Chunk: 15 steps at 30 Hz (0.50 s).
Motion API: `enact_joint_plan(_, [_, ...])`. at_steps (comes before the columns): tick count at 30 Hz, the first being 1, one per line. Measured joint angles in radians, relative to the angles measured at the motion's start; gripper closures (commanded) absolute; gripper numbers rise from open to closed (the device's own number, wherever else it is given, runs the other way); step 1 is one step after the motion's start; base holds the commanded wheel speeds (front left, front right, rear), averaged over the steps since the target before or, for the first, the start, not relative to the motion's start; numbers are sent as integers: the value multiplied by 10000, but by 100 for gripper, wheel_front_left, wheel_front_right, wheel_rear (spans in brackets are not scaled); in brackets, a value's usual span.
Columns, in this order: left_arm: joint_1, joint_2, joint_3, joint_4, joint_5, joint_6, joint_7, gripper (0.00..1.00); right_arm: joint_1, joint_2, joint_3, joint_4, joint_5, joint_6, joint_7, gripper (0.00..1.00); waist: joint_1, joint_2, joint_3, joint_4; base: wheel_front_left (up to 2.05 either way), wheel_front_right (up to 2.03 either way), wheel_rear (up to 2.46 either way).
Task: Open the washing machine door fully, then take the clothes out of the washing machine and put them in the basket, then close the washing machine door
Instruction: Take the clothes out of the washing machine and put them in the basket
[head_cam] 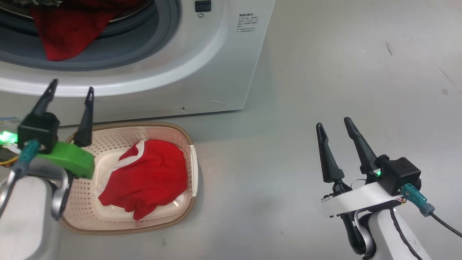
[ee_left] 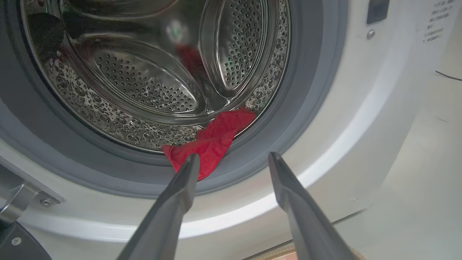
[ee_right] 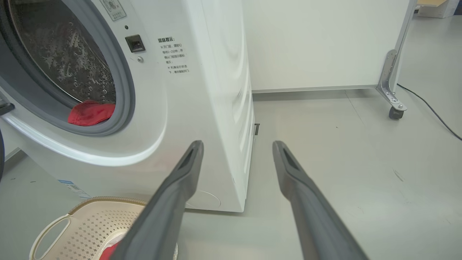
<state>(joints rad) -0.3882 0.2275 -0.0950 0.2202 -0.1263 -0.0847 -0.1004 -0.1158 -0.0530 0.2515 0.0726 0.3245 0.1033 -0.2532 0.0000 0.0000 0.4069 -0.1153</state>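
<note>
Inside the basket [head_cam: 119,135], one red garment [head_cam: 148,177], another garment [head_cam: 66,34] hanging from the washing machine [head_cam: 216,61], both jaws spread, empty.

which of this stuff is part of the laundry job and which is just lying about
Part of the job: washing machine; basket; red garment on the door seal; second red garment, in the basket; left gripper, open; right gripper, open.

Just lying about: white partition on castors; black cable on the floor.
</note>
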Motion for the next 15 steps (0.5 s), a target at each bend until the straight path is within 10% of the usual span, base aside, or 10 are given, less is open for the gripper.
enact_joint_plan(15, [-2636,1218,426,1461,316,-15,2224,0,-670,42,368,-10,316,0,0,0,0,0,1303,-1215,0,0,0])
